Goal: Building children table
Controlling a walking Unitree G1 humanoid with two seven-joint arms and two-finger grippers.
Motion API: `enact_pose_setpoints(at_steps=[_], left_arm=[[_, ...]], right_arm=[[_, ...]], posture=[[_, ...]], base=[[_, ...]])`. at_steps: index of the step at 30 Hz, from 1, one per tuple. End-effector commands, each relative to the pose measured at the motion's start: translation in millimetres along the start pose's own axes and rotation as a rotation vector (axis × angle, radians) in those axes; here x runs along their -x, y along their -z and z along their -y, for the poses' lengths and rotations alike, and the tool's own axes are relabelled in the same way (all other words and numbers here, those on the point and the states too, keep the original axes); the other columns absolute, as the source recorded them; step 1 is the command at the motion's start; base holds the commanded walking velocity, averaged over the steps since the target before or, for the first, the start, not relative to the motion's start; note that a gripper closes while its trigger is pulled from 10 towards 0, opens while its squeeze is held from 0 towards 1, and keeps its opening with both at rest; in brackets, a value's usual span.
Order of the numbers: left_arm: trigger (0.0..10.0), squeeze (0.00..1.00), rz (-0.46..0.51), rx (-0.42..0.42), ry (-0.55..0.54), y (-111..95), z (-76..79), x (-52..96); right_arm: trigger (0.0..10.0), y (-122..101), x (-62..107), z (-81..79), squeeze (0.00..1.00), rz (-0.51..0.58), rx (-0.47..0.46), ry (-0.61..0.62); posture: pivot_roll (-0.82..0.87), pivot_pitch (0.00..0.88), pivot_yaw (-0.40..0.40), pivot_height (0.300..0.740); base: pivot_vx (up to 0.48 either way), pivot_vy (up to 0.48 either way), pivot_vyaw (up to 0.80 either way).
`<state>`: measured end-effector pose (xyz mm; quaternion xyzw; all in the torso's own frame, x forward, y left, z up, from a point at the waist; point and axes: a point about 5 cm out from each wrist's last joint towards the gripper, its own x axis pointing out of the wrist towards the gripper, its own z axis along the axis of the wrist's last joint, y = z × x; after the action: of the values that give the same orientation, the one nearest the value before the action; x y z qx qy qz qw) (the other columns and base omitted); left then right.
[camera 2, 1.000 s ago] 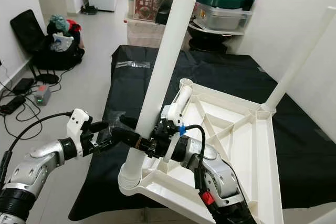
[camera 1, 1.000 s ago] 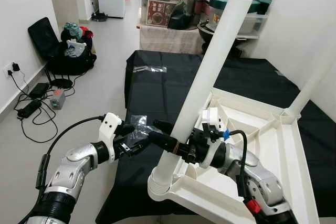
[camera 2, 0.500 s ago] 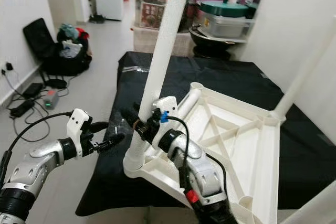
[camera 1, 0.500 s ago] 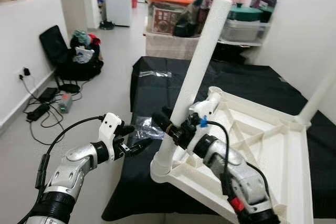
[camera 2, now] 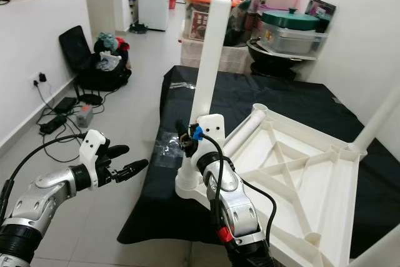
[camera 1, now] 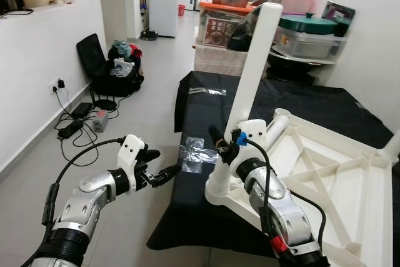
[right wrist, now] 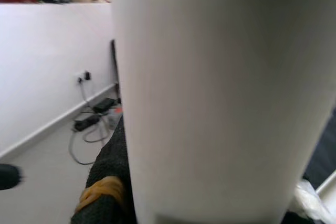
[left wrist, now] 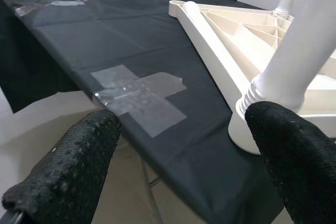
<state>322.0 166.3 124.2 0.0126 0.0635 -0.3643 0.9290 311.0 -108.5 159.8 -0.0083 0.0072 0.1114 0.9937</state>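
Note:
A white children's table top (camera 1: 325, 176) lies upside down on a black-covered table (camera 1: 312, 101). One white table leg (camera 1: 253, 73) stands nearly upright in the socket at its near left corner. My right gripper (camera 1: 220, 145) is shut on the lower part of this leg; in the right wrist view the leg (right wrist: 220, 93) passes close beside a black finger (right wrist: 107, 182). My left gripper (camera 1: 164, 162) hangs open off the table's left edge, apart from the leg, and its fingers (left wrist: 68, 171) frame that edge. A second leg (camera 2: 378, 117) rises at the far right corner.
Clear tape (camera 1: 195, 151) lies on the black cloth near the leg, more (camera 1: 209, 90) farther back. Shelves with pots and boxes (camera 1: 300, 26) stand behind. On the floor at left are a black suitcase with clothes (camera 1: 109, 67) and cables (camera 1: 75, 126).
The camera has risen and shifted. The leg held by my right gripper has swung from a slant towards upright. My left gripper stays open and now sits farther from the leg.

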Motion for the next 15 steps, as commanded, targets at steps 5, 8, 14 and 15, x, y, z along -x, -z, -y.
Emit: enact_pose_setpoints(at_steps=[5, 8, 14, 15], left_arm=[[10.0, 0.00, -0.014, 0.006, -0.007, 1.8, -1.0, 0.2], [10.0, 0.00, -0.014, 0.006, -0.008, 1.8, -0.9, 0.4], [10.0, 0.00, -0.014, 0.010, -0.005, 2.2, -0.5, 0.2], [10.0, 0.00, -0.014, 0.010, -0.005, 2.2, -0.5, 0.2]], right_arm=[[10.0, 69.6, 15.5, 36.0, 0.00, -0.366, 0.088, 0.279], [10.0, 69.7, 15.6, 39.3, 0.00, -0.369, 0.076, 0.322], [10.0, 75.1, 18.5, 47.1, 0.00, -0.408, -0.032, 0.450], [10.0, 75.1, 18.5, 47.1, 0.00, -0.408, -0.032, 0.450]], posture=[[0.09, 0.000, -0.105, 0.740], [0.09, 0.000, -0.106, 0.740], [0.09, 0.000, -0.104, 0.740], [0.09, 0.000, -0.104, 0.740]], base=[[0.000, 0.000, 0.00], [0.000, 0.000, 0.00], [0.000, 0.000, 0.00], [0.000, 0.000, 0.00]])
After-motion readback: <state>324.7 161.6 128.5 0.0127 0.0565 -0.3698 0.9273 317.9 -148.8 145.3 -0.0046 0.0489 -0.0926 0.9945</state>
